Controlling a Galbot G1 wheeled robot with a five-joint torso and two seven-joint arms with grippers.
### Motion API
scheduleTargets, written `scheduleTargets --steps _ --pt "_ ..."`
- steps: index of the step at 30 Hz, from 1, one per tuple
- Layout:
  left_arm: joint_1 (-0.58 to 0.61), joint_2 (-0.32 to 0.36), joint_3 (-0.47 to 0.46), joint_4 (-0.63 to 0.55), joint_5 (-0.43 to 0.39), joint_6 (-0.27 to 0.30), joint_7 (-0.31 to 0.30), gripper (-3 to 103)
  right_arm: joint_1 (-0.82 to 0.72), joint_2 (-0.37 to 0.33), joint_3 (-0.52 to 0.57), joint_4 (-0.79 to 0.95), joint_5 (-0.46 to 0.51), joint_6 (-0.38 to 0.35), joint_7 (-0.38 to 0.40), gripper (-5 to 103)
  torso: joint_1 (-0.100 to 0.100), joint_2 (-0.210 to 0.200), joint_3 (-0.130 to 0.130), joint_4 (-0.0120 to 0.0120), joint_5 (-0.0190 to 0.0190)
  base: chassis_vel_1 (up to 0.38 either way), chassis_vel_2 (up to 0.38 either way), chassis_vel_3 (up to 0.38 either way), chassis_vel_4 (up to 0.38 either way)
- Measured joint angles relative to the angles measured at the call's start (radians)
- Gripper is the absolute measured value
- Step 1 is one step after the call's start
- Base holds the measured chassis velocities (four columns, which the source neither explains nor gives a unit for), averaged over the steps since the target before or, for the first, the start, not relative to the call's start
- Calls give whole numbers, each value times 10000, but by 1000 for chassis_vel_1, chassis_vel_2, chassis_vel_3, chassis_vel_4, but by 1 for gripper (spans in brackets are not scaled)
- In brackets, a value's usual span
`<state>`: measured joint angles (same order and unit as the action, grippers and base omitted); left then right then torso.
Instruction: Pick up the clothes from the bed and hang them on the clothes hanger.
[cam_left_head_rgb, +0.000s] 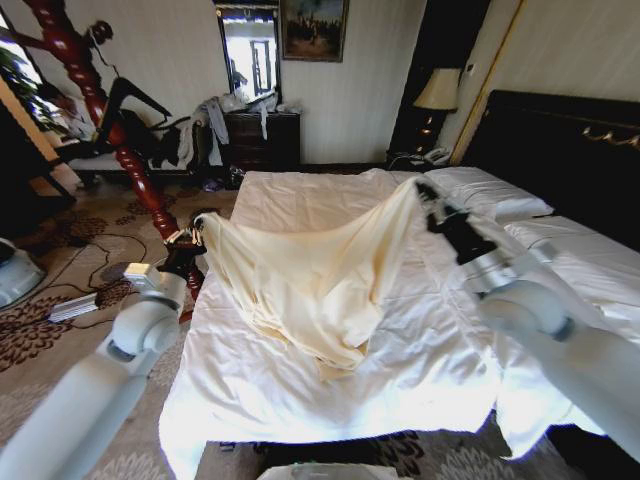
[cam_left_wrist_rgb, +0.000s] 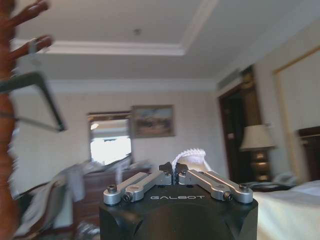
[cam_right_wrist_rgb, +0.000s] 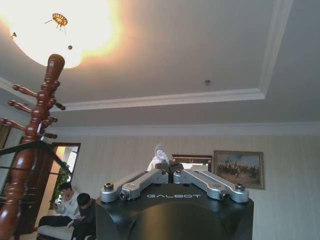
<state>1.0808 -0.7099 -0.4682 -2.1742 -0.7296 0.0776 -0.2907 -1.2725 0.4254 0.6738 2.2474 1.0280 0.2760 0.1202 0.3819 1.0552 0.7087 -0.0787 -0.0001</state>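
Both arms fill the foreground of the head view. Left hand (cam_left_head_rgb: 196, 232) grips one end of the cream shirt (cam_left_head_rgb: 300, 280); right hand (cam_left_head_rgb: 428, 197) grips the other, and the garment is stretched above the bed (cam_left_head_rgb: 400, 370), its lower folds resting on the duvet. Black clothes hanger (cam_left_head_rgb: 125, 100) hangs on the coat stand (cam_left_head_rgb: 105, 110), off to the robot's left.

Left wrist view: fingers (cam_left_wrist_rgb: 167, 176) pinched on a pale fold.

Right wrist view: fingers (cam_right_wrist_rgb: 165, 175) likewise clamped on cloth.

Recommendation: keep both grips firm, lift evenly until the folds clear the duvet, avoid overstretching.
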Motion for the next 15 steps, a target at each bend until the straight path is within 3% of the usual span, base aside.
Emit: scheduleTargets --steps 2,3,5,6,8,9,10,12,14,15 --pt "988 236 -969 -867 -2 -171 354 1 -328 106 -7 319 -68 179 -190 0 1 0 1 1 2 0 0 0 0" --pt "1628 326 -1613 -1367 -47 -286 580 1 -319 94 -58 455 -65 265 -384 0 1 -1 1 12 9 0 0 0 0" --pt "2838 521 -3074 -2262 -454 -476 1143 1 -87 -244 13 1016 214 627 -1100 0 -1 -1 2 18 2 0 0 0 0" --pt "2838 521 -3074 -2262 -454 -476 1143 1 -87 -244 13 1016 214 627 -1100 0 -1 -1 2 18 2 0 0 0 0" --pt "3421 888 -4791 -3123 -1785 -403 1736 1 296 -882 923 1806 1590 681 -1667 0 -2 1 0 19 4 0 0 0 0" --pt "3456 1125 -5370 -3190 -2762 -97 1707 1 645 -1241 1514 2039 2611 541 -1744 0 -3 3 -2 17 -3 0 0 0 0" --pt "3456 1125 -5370 -3190 -2762 -97 1707 1 645 -1241 1514 2039 2611 541 -1744 0 -3 3 -2 17 -3 0 0 0 0" --pt "3097 1481 -5551 -2444 -4076 719 1170 1 1748 -1546 1745 1632 4040 -171 -1219 0 -10 7 -6 2 -1 0 0 0 0" --pt "1866 1337 -4241 -41 -3620 1461 1118 1 2579 -1377 550 -89 4212 -1371 81 0 -8 6 -3 8 -5 0 0 0 0" --pt "1866 1337 -4241 -41 -3620 1461 1118 1 2579 -1377 550 -89 4212 -1371 81 0 -8 6 -3 8 -5 0 0 0 0"
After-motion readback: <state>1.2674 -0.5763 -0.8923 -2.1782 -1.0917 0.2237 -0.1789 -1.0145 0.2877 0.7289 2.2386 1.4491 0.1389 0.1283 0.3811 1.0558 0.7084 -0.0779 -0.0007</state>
